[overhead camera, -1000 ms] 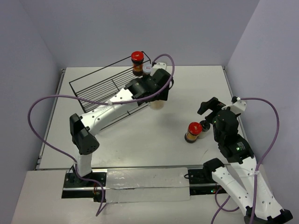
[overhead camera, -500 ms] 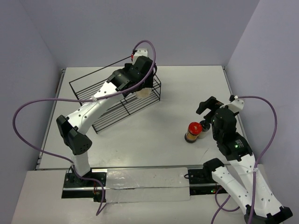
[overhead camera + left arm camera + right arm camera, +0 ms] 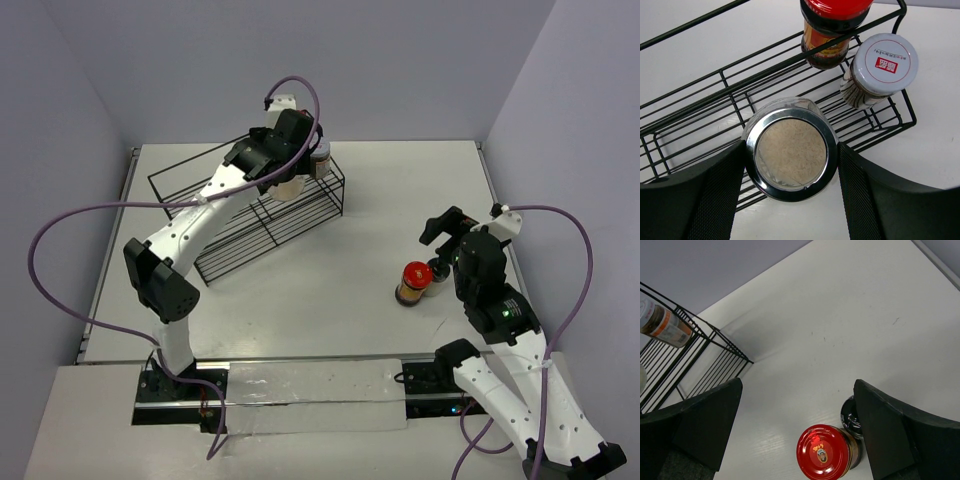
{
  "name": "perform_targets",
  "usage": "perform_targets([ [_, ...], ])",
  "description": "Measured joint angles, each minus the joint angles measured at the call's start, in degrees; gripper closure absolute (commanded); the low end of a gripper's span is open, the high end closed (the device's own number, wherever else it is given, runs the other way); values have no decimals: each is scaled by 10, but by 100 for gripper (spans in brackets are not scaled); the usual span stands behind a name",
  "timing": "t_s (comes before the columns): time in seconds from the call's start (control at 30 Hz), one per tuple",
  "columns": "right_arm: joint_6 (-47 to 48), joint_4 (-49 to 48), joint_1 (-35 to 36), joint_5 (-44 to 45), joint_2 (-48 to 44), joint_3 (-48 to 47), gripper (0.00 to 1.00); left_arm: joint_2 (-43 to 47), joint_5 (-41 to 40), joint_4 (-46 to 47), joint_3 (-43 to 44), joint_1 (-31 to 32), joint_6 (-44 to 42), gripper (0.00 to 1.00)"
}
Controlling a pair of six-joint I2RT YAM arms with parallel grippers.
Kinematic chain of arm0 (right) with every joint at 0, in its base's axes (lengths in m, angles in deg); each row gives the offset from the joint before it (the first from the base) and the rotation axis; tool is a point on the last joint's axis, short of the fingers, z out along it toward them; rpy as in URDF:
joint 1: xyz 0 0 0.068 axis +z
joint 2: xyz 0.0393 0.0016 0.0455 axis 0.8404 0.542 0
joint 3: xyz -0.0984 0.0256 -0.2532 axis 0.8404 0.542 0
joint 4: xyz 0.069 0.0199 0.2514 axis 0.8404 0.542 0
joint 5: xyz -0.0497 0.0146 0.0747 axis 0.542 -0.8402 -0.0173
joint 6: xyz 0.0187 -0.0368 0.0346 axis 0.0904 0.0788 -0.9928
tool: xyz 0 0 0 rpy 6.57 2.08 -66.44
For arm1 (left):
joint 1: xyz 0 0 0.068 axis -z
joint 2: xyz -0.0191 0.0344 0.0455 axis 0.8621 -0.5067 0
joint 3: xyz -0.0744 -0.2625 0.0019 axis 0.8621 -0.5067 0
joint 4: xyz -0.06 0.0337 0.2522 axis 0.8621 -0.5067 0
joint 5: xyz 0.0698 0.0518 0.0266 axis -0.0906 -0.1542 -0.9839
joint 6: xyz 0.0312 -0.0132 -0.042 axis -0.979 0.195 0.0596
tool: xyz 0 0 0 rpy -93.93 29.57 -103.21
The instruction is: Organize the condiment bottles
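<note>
The left hand (image 3: 791, 150) is clamped on the clear pale jar (image 3: 791, 147), 1 finger pressed to each side of its silver-rimmed top, with pale grainy contents showing through. The jar hangs upright over the right end of the black wire rack (image 3: 230, 215); whether its base touches the wires cannot be told. Just beyond it, 2 jars stand inside the rack's far right corner: a red-lidded jar (image 3: 832, 30) with dark brown contents, and a grey-lidded jar (image 3: 880, 67) just beside it.

The other 2 jars stand on the white counter (image 3: 400, 190), well apart from the rack, on the right side. A second red-lidded jar (image 3: 824, 451) stands upright, and a black-lidded jar (image 3: 852, 415) sits just behind it, partly hidden, so its contents do not show from the wrist. The right hand (image 3: 797, 390) hovers above this pair with its fingers spread wide, holding nothing and touching neither jar. In the overhead view it sits just beyond them.
</note>
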Motion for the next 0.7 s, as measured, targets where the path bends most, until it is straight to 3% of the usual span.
perform_targets([
  [0.47, 0, 0, 0, 2, -1, 0, 0, -35, -11, 55, -38, -21, 38, 90],
  [0.53, 0, 0, 0, 2, -1, 1, 0, -35, -18, 64, -43, -22, 44, 86],
  [0.57, 0, 0, 0, 2, -1, 1, 0, -35, -19, 67, -44, -22, 46, 80],
  [0.6, 0, 0, 0, 2, -1, 1, 0, -35, -20, 69, -45, -22, 48, 65],
  [0.7, 4, 0, 0, 3, 5, 1, 0, -35, -20, 74, -47, -23, 50, 37],
])
